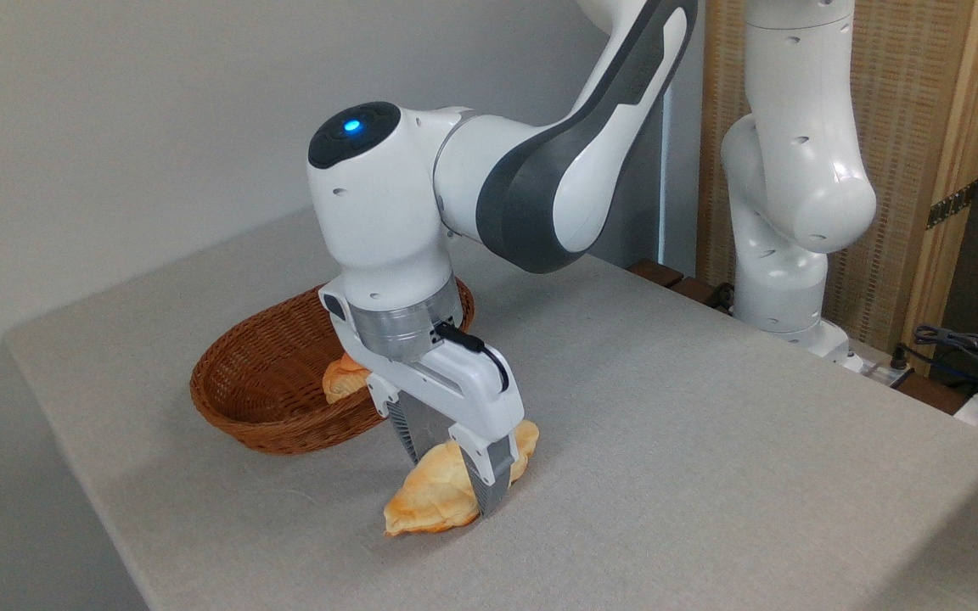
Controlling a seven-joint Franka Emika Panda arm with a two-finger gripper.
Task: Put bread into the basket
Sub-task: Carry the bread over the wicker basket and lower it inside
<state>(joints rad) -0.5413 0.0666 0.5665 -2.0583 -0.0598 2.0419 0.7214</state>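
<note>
Fixed camera: gripper straddles the bread on the table, just in front of the basket.

No brand, label or readable writing shows; the only marking is a blue light on the arm's wrist joint. The two fingers stand either side of the bread's middle, still wide open and only starting to close, not yet clenched on it. The bread lies on the grey cloth, outside the basket and near the table's front edge; open cloth extends to its right. A smaller roll sits inside the basket, mostly hidden behind the gripper's mount. The basket's right rim is also covered by the arm. Cables at the far right are cut off by the frame.
</note>
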